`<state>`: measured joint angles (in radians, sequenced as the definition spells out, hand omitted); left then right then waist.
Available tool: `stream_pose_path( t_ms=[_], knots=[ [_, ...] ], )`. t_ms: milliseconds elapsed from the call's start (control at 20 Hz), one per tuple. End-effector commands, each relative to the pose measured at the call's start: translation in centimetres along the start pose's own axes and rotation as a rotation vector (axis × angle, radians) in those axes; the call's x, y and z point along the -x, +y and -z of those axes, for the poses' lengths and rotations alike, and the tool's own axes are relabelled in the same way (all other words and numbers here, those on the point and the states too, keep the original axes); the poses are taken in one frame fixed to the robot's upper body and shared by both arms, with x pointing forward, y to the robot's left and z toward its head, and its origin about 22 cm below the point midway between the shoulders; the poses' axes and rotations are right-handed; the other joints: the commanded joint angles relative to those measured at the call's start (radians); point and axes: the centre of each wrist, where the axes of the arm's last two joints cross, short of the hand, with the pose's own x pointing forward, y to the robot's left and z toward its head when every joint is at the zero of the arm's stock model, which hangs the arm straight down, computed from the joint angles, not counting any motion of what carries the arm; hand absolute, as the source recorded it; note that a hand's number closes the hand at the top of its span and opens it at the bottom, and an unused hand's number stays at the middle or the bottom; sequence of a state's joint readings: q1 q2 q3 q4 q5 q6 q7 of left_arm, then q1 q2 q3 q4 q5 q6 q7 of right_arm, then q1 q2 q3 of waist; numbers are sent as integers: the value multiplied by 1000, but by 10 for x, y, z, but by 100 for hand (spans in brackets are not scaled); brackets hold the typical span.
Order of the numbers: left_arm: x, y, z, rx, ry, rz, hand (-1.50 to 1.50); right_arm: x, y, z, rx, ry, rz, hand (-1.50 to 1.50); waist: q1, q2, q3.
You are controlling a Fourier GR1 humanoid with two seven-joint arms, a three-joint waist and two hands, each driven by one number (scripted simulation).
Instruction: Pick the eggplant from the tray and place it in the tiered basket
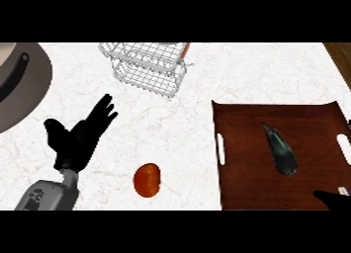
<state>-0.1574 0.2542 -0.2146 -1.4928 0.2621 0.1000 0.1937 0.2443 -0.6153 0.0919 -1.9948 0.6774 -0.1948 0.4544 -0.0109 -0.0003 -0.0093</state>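
Observation:
A dark, slender eggplant (281, 149) lies lengthwise on the brown tray (243, 128) at the right of the counter. The white wire tiered basket (147, 65) stands at the back, left of the tray. My right hand (341, 199) shows only partly at the lower right corner, over the tray's near edge, with one fingertip at the right edge; it is a little below and right of the eggplant and not touching it. My left hand (77, 137) is at the left, fingers straight and spread, holding nothing.
A red-orange tomato-like fruit (147, 180) lies on the marble counter between my left hand and the tray. A large grey round pan or lid (10, 86) fills the back left corner. The counter's right edge meets a wooden floor (347, 57).

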Motion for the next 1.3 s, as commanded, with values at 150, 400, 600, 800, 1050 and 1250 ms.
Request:
stream_pose_path(
  t_ms=[150,400,600,800,1050,1250],
  knots=[
    [-24,-17,17,36,-8,-1,0,-82,5,-21,-55,153,-146,-150,27,4,5],
    [-15,5,5,42,-3,-5,0,-144,32,-9,-105,230,-174,-150,35,2,8],
    [4,-2,6,28,-2,1,0,-155,63,0,-115,316,-281,-150,29,2,8],
    [-13,-3,17,32,4,-5,0,-174,80,1,-126,335,-331,-150,20,2,8],
    [14,5,6,26,-3,-11,0,-164,77,8,-194,373,-308,-150,12,1,8],
    [-15,-1,11,13,13,-23,0,-139,105,-7,-206,408,-336,-150,10,-1,9]
  ],
)
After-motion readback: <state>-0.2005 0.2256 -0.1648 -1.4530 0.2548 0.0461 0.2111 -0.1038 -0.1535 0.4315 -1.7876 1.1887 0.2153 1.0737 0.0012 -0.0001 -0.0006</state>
